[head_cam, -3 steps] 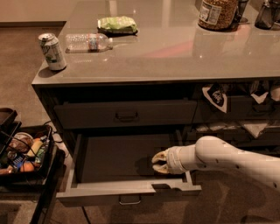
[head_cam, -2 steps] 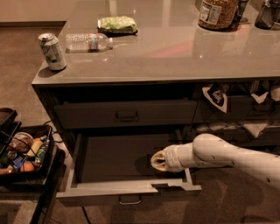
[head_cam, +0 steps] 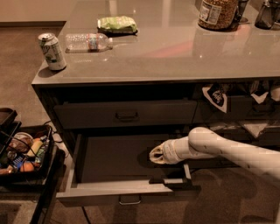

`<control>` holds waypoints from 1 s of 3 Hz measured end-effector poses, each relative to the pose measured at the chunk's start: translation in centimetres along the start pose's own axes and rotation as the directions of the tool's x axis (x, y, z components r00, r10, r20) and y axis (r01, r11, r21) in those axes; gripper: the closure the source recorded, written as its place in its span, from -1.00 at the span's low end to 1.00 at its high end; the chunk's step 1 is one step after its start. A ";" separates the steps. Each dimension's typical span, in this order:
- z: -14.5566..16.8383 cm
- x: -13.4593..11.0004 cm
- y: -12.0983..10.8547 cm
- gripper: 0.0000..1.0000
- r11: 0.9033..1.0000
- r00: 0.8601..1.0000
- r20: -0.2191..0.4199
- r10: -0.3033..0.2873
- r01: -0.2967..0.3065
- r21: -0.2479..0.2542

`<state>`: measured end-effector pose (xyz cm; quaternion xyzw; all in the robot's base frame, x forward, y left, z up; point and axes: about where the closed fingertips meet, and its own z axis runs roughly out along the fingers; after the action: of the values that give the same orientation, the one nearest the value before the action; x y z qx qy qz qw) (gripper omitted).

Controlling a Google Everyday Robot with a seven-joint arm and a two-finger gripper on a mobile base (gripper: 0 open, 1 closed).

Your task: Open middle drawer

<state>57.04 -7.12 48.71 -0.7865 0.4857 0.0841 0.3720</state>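
The middle drawer [head_cam: 94,192] is a wide dark grey drawer, pulled well out below the counter. Its plain grey interior is exposed and looks empty. Its small loop handle [head_cam: 130,200] shows at the centre of the front, near the bottom of the view. My gripper [head_cam: 156,155] is at the end of the white arm that reaches in from the right. It hangs over the right part of the open drawer's interior, apart from the handle. The closed drawer above [head_cam: 87,116] has its own handle [head_cam: 127,116].
On the grey countertop [head_cam: 175,57] are a soda can [head_cam: 52,51], a lying plastic bottle [head_cam: 87,42], a green snack bag [head_cam: 117,24] and a jar [head_cam: 217,13]. A black cart [head_cam: 48,168] with snacks stands left of the open drawer. Open shelves with bags are at the right.
My gripper has drifted slightly left and down over the drawer's interior. The drawer stays open at about the same reach.
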 end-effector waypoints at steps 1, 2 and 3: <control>0.6 2.2 -0.4 1.00 0.999 1.000 -0.022 0.003 -0.004 -0.034; 1.1 3.8 0.6 1.00 0.994 0.996 -0.085 0.001 -0.011 -0.112; 1.7 4.3 2.7 1.00 0.984 0.991 -0.131 0.014 -0.037 -0.174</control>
<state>57.39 -9.73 43.98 -0.8139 0.5094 0.0802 0.2677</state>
